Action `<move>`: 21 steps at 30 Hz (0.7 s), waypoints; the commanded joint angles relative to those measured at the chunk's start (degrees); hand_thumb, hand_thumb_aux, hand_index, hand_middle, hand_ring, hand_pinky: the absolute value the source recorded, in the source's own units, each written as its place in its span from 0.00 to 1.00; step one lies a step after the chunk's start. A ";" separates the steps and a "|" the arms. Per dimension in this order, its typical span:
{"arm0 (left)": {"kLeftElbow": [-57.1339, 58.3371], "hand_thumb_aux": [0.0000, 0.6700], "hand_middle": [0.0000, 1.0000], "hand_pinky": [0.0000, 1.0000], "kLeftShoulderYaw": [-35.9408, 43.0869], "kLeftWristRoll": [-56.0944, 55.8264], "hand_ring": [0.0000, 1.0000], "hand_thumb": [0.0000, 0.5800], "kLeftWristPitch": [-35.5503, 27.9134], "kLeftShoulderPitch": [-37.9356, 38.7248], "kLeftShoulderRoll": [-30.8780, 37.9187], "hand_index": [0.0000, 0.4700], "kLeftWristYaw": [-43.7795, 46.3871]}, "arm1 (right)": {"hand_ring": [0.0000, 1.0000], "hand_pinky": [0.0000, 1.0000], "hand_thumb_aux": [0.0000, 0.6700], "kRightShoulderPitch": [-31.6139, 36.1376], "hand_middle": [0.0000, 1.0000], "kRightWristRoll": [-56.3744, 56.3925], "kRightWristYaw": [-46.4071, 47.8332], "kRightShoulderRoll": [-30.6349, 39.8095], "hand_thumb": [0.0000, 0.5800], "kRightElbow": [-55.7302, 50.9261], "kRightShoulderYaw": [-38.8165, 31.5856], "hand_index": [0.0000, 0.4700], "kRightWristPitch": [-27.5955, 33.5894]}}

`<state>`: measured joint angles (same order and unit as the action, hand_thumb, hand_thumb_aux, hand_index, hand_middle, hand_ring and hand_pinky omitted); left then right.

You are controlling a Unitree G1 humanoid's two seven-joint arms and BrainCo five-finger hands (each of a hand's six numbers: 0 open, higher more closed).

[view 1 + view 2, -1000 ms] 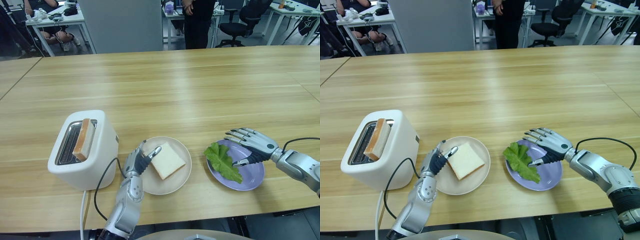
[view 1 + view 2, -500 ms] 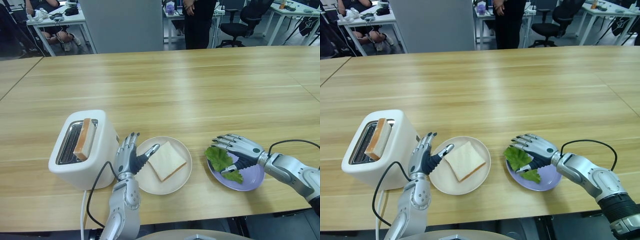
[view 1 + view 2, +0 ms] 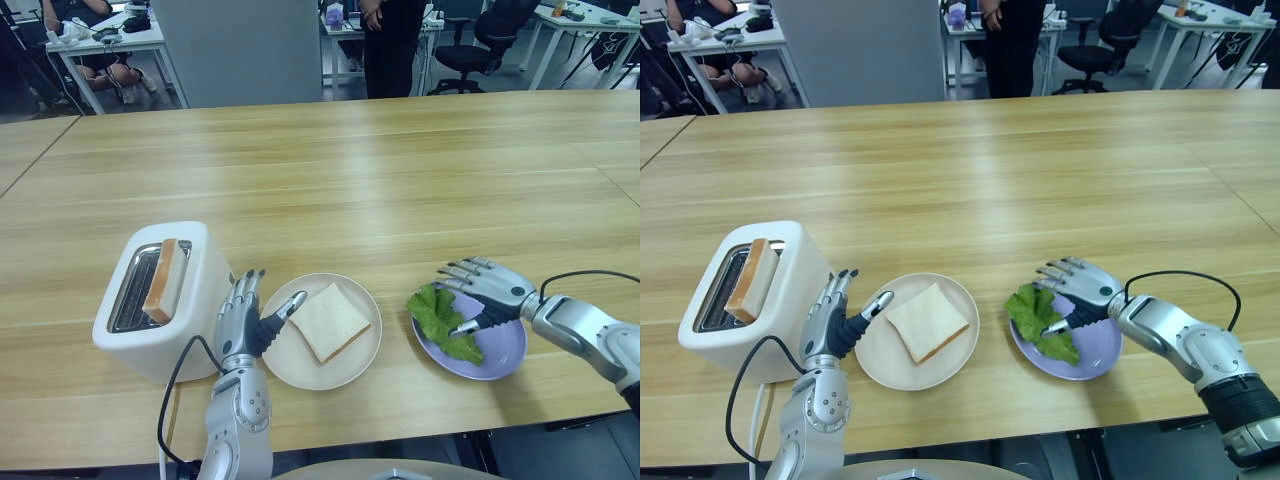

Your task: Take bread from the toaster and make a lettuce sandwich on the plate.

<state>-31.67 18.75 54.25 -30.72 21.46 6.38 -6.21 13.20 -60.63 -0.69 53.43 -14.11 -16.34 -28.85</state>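
A white toaster point(image 3: 165, 300) stands at the front left with one bread slice point(image 3: 160, 281) upright in its slot. To its right a cream plate point(image 3: 300, 372) carries a second bread slice point(image 3: 331, 322) lying flat. A green lettuce leaf point(image 3: 440, 320) lies on the left half of a purple plate point(image 3: 503, 350). My left hand point(image 3: 243, 320) is open between the toaster and the cream plate, its thumb over the plate's rim. My right hand point(image 3: 487, 293) is open just above the purple plate, thumb tip at the leaf's right edge, holding nothing.
A black cable point(image 3: 172, 385) loops across the table's front edge beside my left arm. Broad bare wooden tabletop point(image 3: 340, 180) stretches behind the plates. Desks, chairs and people stand in the room beyond the table.
My left hand drew back from the bread slice towards the toaster. My right hand swept left over the lettuce, then pulled back a little right; the leaf stays on the purple plate.
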 commanded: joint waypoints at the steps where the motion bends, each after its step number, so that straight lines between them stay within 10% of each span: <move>1: -0.60 0.00 0.00 0.00 -0.49 0.44 0.00 0.00 0.61 0.87 -0.59 0.00 -0.03 | 0.00 0.00 0.00 1.10 0.00 -1.02 -0.66 -0.37 0.00 -3.01 -2.08 0.00 0.42; 21: -0.18 0.00 0.00 0.00 -0.13 1.46 0.00 0.00 1.65 1.67 -3.26 0.00 -0.03 | 0.00 0.00 0.00 -13.81 0.00 11.24 18.39 -6.81 0.00 16.71 -2.18 0.00 9.73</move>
<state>-32.00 18.36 55.30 -29.38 22.75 3.34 -6.15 0.11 -49.20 15.63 46.73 2.47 -17.61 -20.04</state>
